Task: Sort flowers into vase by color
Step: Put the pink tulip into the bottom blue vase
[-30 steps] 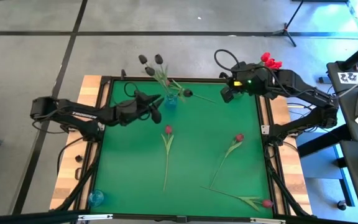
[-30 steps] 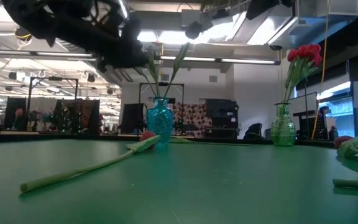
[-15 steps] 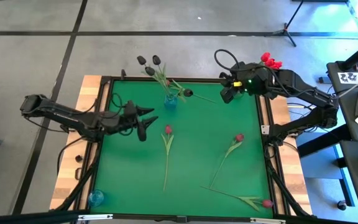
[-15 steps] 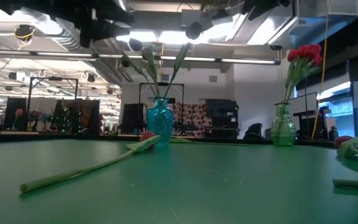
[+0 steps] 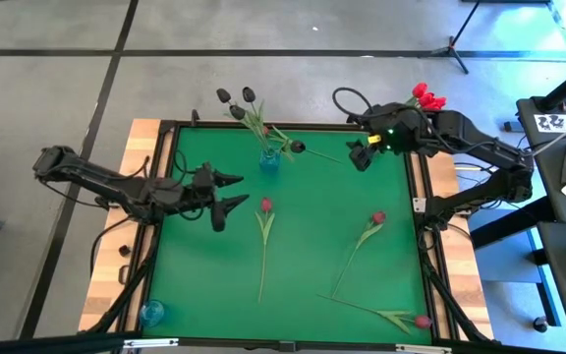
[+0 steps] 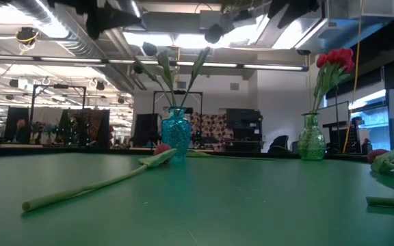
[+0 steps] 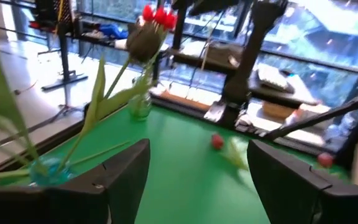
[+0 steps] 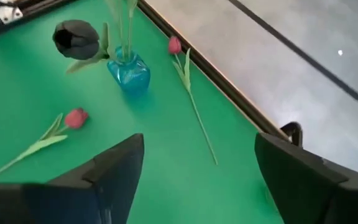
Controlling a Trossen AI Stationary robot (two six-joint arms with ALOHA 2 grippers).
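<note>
The left gripper [image 5: 226, 190] was held above the left part of the green table [image 5: 303, 256], with its two fingers spread wide and nothing between them; in the left wrist view a clear gap was seen between the dark fingers [image 7: 123, 177]. The right gripper [image 5: 360, 157] was found near the far right corner, also wide and empty, close to the green vase [image 6: 311, 142] in which the bright red tulips [image 5: 424, 96] were standing. The blue vase [image 5: 270, 157] was placed at the far edge of the table and the black tulips [image 5: 238, 103] were kept in it, so each colour was given its own vase. One dark tulip [image 5: 296, 147] was leaning out of the blue vase. Four flowers were not yet sorted: a red tulip [image 5: 265, 206] just beside the left gripper, a second red tulip [image 5: 377, 217] further right, a third [image 5: 421, 322] at the near right corner, and a small red tulip [image 8: 174, 45] lying by the table's edge. The spread fingers were probably prepared for a next pick, and the nearest red tulip seemed the likely aim of the left arm.
</note>
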